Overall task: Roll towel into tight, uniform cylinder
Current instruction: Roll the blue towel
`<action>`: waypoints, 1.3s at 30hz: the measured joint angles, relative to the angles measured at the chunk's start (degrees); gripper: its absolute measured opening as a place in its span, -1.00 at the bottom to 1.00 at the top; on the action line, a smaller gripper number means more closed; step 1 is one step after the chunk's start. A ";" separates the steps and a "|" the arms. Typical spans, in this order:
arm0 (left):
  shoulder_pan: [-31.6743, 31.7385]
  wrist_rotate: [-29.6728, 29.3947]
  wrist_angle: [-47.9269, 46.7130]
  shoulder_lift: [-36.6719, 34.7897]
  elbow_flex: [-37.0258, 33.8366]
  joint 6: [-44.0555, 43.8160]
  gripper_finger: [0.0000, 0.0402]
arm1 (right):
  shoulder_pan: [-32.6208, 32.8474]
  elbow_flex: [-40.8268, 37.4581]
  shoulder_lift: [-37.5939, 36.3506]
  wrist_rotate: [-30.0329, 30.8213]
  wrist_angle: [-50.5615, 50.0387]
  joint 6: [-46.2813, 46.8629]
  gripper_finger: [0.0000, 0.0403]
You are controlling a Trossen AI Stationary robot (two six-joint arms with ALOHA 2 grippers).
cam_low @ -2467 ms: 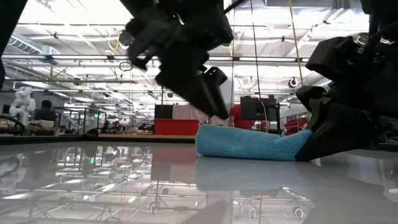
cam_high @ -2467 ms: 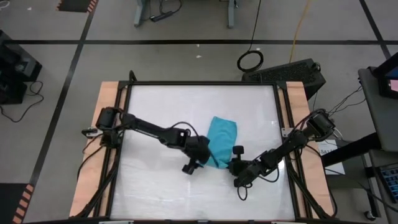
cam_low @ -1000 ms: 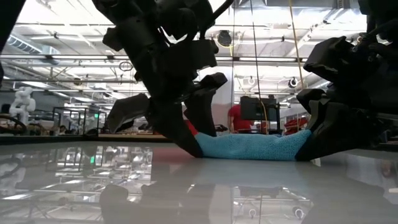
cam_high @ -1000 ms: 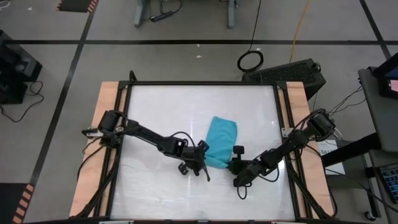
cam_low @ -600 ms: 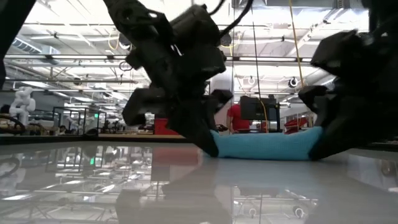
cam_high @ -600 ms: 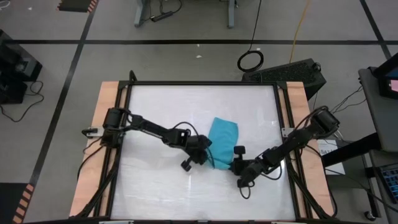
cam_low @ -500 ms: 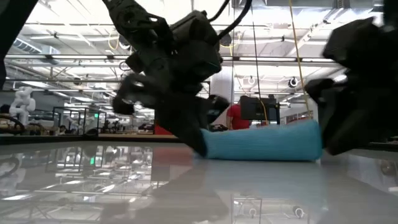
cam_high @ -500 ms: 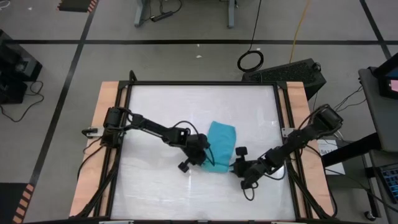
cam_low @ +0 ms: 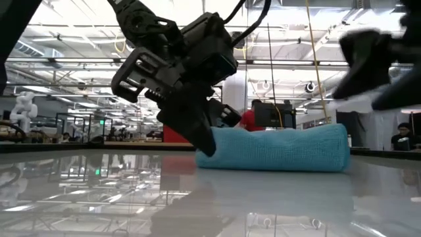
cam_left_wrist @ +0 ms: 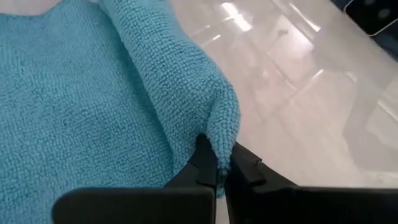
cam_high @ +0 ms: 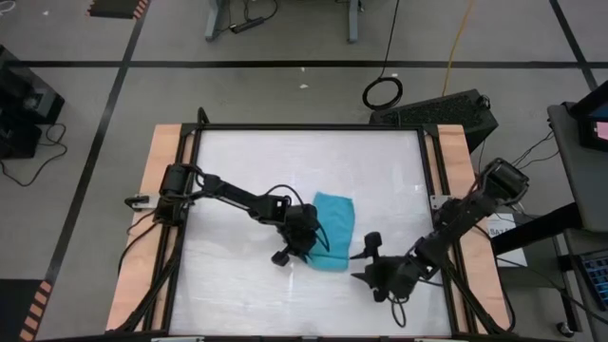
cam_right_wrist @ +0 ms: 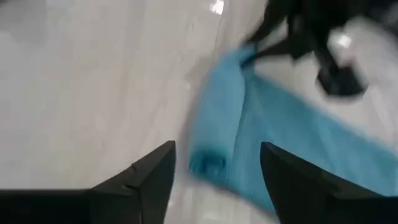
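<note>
The turquoise towel (cam_high: 331, 231) lies on the white table, partly rolled, with the thick roll at its near end (cam_low: 276, 150). My left gripper (cam_high: 302, 243) is at the towel's near left corner and is shut on it; the towel fills the left half of the left wrist view (cam_left_wrist: 93, 93). My right gripper (cam_high: 372, 273) is open and empty, off the towel toward the near right and above the table. Its fingers stand wide apart in the right wrist view (cam_right_wrist: 217, 152), with the towel (cam_right_wrist: 249, 143) ahead of them. It shows blurred in the low view (cam_low: 375, 66). My left gripper pinches a folded-over edge of the towel (cam_left_wrist: 219, 140) at the roll's left end between its two fingers. The fingers (cam_low: 200, 141) slant down from the table's left. The towel rests on the table, slack, and bulges up over the fingertips.
Wooden rails (cam_high: 157, 190) and a black frame (cam_high: 313, 126) border the white tabletop. Bare tabletop lies on all sides of the towel. Cables and a dark stand (cam_high: 446, 109) lie on the floor beyond the far edge.
My left gripper has gone toward the towel's near left corner and shut on it. My right gripper has come off the towel's right end, risen, and gone toward the table's near right. The towel's near end has rolled thicker and stands higher.
</note>
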 joint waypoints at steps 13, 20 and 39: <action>1.31 9.27 4.48 6.55 3.30 -9.88 -0.96 | 1.26 6.42 11.32 3.11 3.36 -8.96 0.07; 1.66 10.05 4.52 6.84 3.56 -11.51 -0.95 | 1.56 8.75 18.10 6.90 3.25 -8.70 0.07; 1.83 11.12 4.23 6.86 3.56 -13.21 -0.94 | 0.12 8.80 17.81 9.54 -7.32 1.80 -0.02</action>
